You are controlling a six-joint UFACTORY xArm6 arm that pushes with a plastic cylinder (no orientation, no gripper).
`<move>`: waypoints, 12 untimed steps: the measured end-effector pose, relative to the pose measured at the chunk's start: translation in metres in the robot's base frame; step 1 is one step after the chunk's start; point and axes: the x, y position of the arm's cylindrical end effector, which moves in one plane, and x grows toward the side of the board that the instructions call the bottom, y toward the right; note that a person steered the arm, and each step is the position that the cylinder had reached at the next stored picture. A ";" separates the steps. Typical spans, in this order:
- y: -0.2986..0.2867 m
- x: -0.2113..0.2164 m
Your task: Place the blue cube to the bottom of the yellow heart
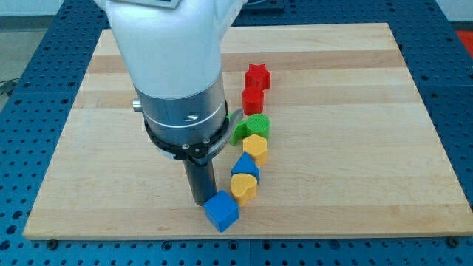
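Touching my tip (201, 201): 1 blue cube (222, 211), just below 1 yellow heart (244, 188); no end effector jaws.

a pale wooden board (355, 148) carries a line of small plastic blocks: a red star (257, 75), a red block (253, 100), two green blocks (252, 127), a yellow hexagon (255, 147), a blue block (244, 165), a yellow heart (243, 188) and, just below it, a blue cube (222, 210).

Block count: two red blocks (256, 75) (253, 100), two green (258, 124) (239, 133), two yellow (255, 147) (243, 188), two blue (244, 165) (221, 210).
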 end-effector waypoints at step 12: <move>0.022 0.032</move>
